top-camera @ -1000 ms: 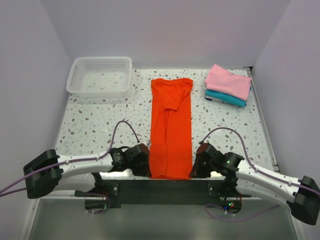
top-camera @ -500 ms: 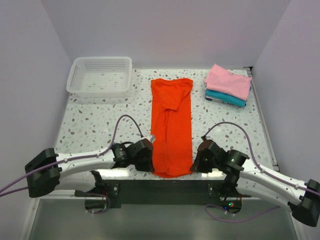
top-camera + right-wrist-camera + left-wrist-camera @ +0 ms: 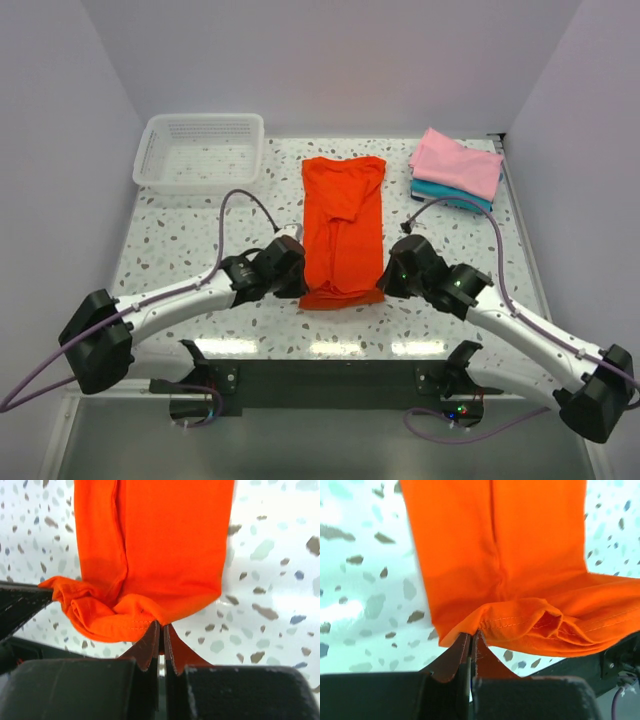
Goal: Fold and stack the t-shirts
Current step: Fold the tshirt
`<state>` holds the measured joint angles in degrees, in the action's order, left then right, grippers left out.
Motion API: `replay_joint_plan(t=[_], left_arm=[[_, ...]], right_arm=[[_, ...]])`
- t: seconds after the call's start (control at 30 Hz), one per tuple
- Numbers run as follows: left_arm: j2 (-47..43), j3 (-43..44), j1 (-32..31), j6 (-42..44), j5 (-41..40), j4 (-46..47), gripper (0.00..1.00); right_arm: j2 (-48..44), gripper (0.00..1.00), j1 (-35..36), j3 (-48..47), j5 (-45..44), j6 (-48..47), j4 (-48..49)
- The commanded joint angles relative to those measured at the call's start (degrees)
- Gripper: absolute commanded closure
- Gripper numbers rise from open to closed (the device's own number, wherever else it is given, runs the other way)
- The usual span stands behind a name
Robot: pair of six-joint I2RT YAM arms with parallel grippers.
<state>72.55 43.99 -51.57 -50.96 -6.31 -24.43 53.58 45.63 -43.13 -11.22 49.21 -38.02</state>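
No writing, label, brand, number or sign can be read anywhere; the orange-red t-shirt [image 3: 342, 225], pink t-shirt [image 3: 457, 163], teal t-shirt [image 3: 455, 196], basket [image 3: 196, 184] and speckled surface [image 3: 175, 250] are all plain.

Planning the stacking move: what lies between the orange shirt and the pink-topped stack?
Between orange shirt and stack, only bare speckled table, per the top view.
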Motion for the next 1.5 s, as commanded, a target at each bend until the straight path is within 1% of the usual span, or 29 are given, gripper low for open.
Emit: replay_joint_plan(t=[0.0,0.1,0.3,0.53,0.67,0.83,1.07,1.2,1.27,1.47], left_arm=[[2.2,6.5,1.3,5.0,-2.7,4.5,1.0],[5.3,10.0,3.6,6.6,-2.3,4.5,1.0],[10.8,16.0,8.5,8.9,-1.0,4.0,1.0],[14.5,21.6,11.1,11.0,-1.5,4.0,1.0],[17.7,24.6,12.5,12.5,-1.1,3.8,1.0],[20.7,26.7,14.5,13.7,0.1,3.7,1.0],[24.4,28.1,17.4,14.6,2.5,4.8,1.0],[26.7,29.0,18.4,14.7,4.2,5.5,1.0],[27.6,29.0,18.6,15.0,5.4,6.5,1.0],[31.0,31.1,19.2,16.0,6.0,6.7,1.0]], right_arm=[[3.1,1.0,-3.8,-3.5,-2.1,-5.9,6.6],[6.4,1.0,-5.3,-7.1,-2.4,-7.5,9.4],[11.5,1.0,-9.1,-11.4,-2.0,-10.4,10.6],[16.8,1.0,-15.6,-13.6,3.4,-12.2,13.3],[20.2,1.0,-17.8,-15.1,6.3,-13.0,14.6],[24.4,1.0,-20.3,-17.0,9.1,-13.4,15.6],[30.0,0.99,-22.4,-19.2,10.6,-14.2,16.7],[32.7,0.99,-23.4,-20.2,11.1,-14.9,17.2],[33.8,0.99,-23.7,-20.3,12.8,-15.1,17.5],[37.0,0.99,-25.1,-20.5,13.8,-15.1,19.2]])
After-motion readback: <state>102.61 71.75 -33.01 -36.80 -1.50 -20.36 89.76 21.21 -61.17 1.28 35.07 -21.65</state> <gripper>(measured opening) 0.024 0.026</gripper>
